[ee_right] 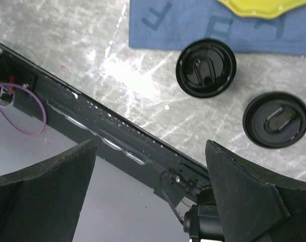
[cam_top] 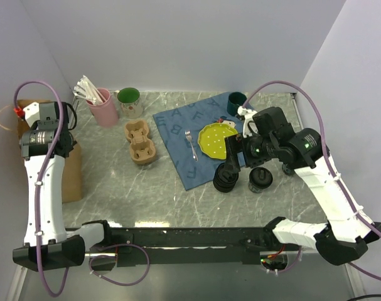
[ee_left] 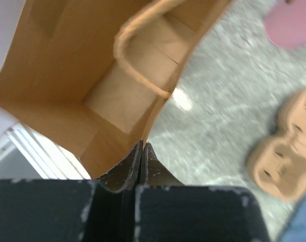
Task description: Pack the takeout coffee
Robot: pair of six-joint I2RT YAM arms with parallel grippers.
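Around the work, the marbled grey table (cam_top: 115, 188) carries a pink cup (cam_top: 104, 106) stuffed with white utensils (cam_top: 88, 88) and a green mug (cam_top: 128, 99) at its far edge. Nearer sits a tan moulded-pulp cup carrier (cam_top: 140, 141). A blue placemat (cam_top: 184, 125) printed with letters lies askew and holds a metal fork (cam_top: 190, 144) and a yellow-green plate (cam_top: 216, 139). A dark teal mug (cam_top: 236, 99) stands at the mat's far corner.

A brown paper bag (ee_left: 67, 60) with a twisted paper handle (ee_left: 137, 65) lies mouth-open at the table's left edge. The left gripper (ee_left: 141, 151) has its fingers pressed together, pinching the bag's rim.

One takeout coffee cup (ee_right: 206, 68) stands upright on bare table toward the near right, just beside the mat's near edge. The second takeout coffee cup (ee_right: 277, 119) stands near it on its right, apart from it. Both are black and round, with glossy lids carrying a raised tab; ribbing shows on the first cup's side in the overhead view.

The right gripper (ee_right: 148, 146) hangs above them with its fingers spread wide, holding nothing, and from overhead it partly hides the plate's near rim.
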